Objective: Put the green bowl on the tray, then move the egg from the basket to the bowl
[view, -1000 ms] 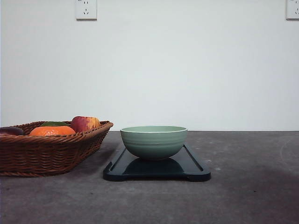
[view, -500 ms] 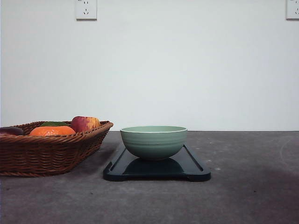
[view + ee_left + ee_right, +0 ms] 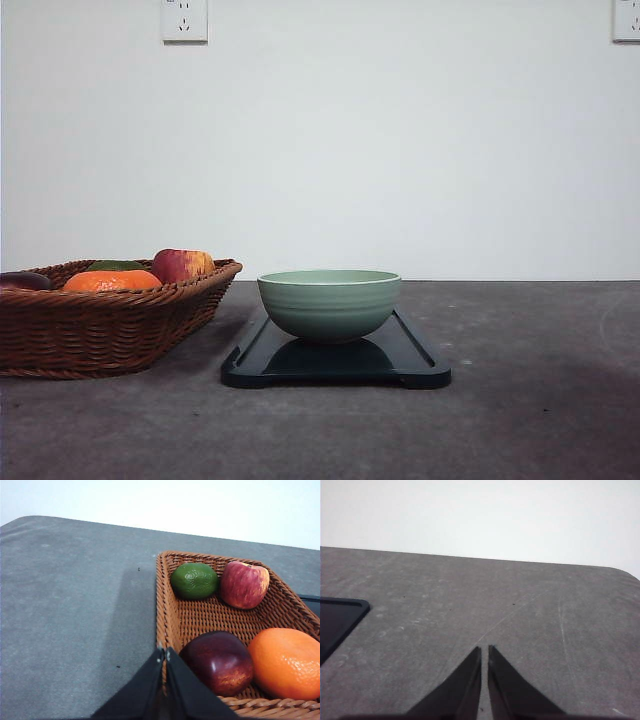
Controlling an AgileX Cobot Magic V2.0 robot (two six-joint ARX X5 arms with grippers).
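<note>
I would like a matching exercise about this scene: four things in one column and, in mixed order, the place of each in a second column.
Things:
1. bowl
2. lime
3. tray
4. left gripper

Places:
A. at the basket's near rim, fingers together
B. on the table, right of the basket
C. on the tray
D. in the basket, beside the red apple

Pairs: 1-C, 2-D, 3-B, 4-A

You see a plain white wall (image 3: 400, 150) behind a dark gray counter (image 3: 520, 400). Two white sockets (image 3: 184, 20) sit high up on the wall.
</note>
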